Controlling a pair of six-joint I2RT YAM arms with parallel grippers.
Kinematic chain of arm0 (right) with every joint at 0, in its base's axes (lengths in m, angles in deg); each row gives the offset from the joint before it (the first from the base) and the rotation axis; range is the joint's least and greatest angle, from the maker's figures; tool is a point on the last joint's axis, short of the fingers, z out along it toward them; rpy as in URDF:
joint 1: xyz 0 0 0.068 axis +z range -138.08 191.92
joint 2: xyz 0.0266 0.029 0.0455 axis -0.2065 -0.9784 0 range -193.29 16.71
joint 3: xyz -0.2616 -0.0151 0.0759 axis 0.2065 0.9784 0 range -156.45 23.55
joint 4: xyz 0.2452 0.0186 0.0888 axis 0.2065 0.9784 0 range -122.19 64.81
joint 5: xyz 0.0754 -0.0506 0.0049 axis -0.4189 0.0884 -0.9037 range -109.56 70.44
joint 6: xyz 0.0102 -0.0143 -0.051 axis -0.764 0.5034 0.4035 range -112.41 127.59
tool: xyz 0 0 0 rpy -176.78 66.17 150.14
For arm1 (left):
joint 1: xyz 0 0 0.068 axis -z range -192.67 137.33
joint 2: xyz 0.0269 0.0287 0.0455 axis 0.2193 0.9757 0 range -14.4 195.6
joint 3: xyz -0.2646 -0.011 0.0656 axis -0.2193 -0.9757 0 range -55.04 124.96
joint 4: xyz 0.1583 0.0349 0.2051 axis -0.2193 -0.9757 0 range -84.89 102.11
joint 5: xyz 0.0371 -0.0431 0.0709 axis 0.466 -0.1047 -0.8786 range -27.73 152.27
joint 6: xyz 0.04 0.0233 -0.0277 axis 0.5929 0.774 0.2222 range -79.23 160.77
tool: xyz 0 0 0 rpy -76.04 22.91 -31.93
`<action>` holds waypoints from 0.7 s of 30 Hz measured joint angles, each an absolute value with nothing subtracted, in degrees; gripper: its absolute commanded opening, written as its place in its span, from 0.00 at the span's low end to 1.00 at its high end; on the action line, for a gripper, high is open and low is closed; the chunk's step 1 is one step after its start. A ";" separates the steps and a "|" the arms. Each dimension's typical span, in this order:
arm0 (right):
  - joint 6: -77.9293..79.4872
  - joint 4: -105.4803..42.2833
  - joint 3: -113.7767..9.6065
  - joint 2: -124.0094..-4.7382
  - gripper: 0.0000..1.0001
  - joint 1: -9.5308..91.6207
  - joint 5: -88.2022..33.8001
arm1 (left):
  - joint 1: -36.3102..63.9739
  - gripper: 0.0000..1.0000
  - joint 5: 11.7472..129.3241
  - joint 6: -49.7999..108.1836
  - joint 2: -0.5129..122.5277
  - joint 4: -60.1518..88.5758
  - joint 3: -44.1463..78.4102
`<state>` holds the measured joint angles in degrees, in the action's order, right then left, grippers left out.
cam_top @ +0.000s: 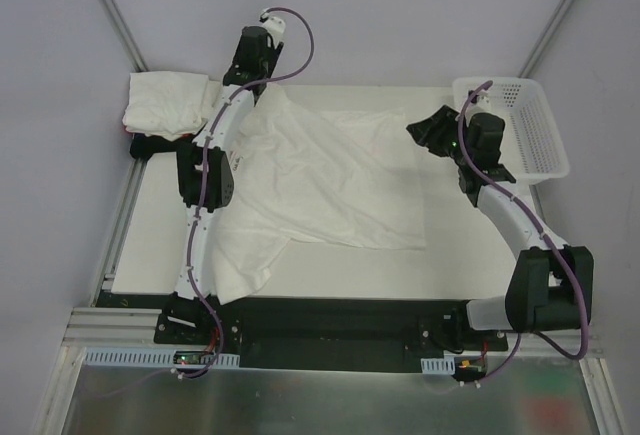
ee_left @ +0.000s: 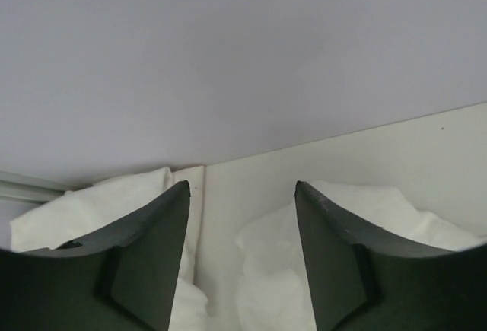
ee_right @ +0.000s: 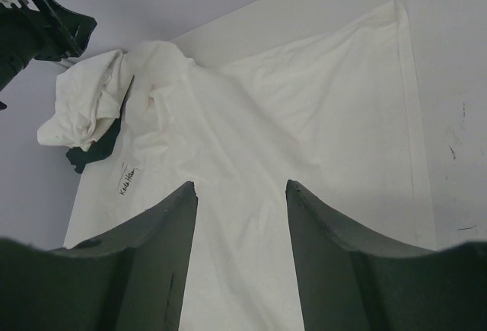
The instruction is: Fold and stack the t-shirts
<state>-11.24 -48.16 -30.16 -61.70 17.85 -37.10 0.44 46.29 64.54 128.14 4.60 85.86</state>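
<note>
Top camera looks down; all three views share the t-shirt (cam_top: 330,175)

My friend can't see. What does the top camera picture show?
A big white t-shirt lies rumpled on the table; the left arm reaches over it, the right arm hangs beside it. A pile of shirts sits far left, a white basket far right.

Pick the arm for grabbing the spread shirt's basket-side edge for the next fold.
Right, likely. The right gripper hovers open near that edge of the white t-shirt; the left gripper, also open, points at the back wall by the shirt pile.
</note>
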 measured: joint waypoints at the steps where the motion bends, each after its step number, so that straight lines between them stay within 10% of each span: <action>1: -11.19 -48.05 -30.10 -61.66 0.53 17.87 -37.19 | 0.48 0.79 46.13 64.63 128.14 5.12 85.45; 13: -10.27 -48.66 -28.53 -62.27 0.55 20.34 -36.60 | 3.15 0.98 43.09 63.86 120.73 5.17 64.68; 21: -11.26 -48.14 -45.14 -89.55 0.54 21.81 -37.89 | 12.37 0.99 42.18 58.86 99.47 3.22 47.05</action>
<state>-11.26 -48.14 -45.14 -89.55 21.81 -37.89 12.37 42.18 58.86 99.47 3.22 47.05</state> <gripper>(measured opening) 0.546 0.980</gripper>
